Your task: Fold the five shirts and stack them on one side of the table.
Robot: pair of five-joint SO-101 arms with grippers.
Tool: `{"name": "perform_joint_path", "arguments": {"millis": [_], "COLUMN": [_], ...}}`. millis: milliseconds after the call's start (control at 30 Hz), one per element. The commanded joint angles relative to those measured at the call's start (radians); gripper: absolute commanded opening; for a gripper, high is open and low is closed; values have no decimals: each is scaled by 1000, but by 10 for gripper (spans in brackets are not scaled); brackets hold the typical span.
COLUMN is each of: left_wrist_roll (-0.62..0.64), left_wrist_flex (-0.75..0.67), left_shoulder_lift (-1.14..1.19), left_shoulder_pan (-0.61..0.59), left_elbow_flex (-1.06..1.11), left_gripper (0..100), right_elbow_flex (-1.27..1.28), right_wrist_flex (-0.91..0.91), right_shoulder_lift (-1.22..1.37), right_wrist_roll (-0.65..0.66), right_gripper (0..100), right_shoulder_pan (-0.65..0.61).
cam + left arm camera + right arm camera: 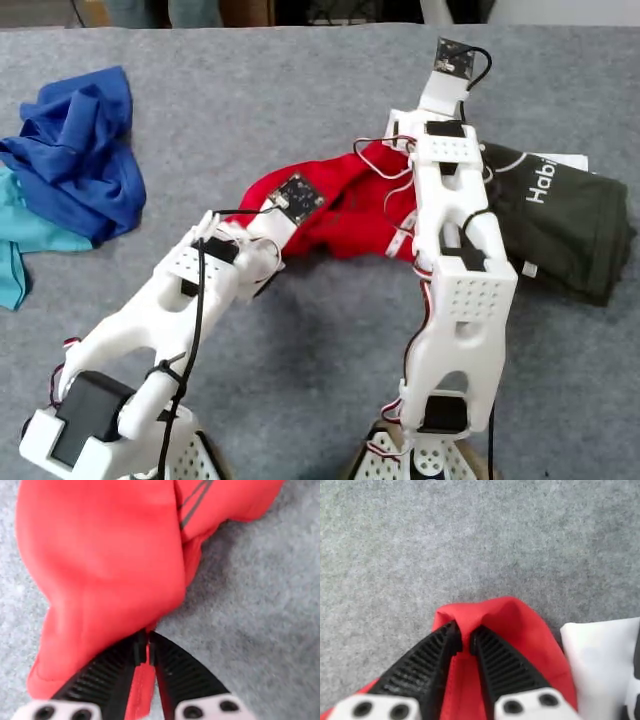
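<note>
A red shirt (345, 210) lies crumpled mid-table between my two arms. My left gripper (146, 642) is shut on a fold of the red shirt (105, 565), pinching its edge between the black ribbed fingers (107, 672). My right gripper (464, 636) is shut on another edge of the red shirt (512, 622), held just over the grey felt. A dark green folded shirt (560, 225) lies at the right side of the table, partly behind the right arm. A blue shirt (80, 150) lies bunched at the far left on top of a teal shirt (22, 240).
The grey felt table (250, 90) has open room at the back and in front between the arm bases. A white piece (600, 670) lies next to the red shirt in the right wrist view.
</note>
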Motion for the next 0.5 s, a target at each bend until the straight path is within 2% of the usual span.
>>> {"name": "perform_joint_path", "arguments": {"millis": [0, 200, 467], "left_wrist_roll": [8, 9, 11], "left_wrist_flex": [129, 344, 560], "left_shoulder_lift": [-18, -18, -187], "left_shoulder_pan": [-7, -64, -145], "left_elbow_flex": [-113, -314, -588], "left_gripper": [28, 29, 29], "right_elbow_flex": [-53, -68, -275], "right_wrist_flex": [-12, -8, 396], "right_shoulder_lift": [-16, -30, -266], "right_wrist_roll": [2, 0, -8], "right_gripper": [15, 14, 14], "right_shoulder_pan": [12, 6, 5]}}
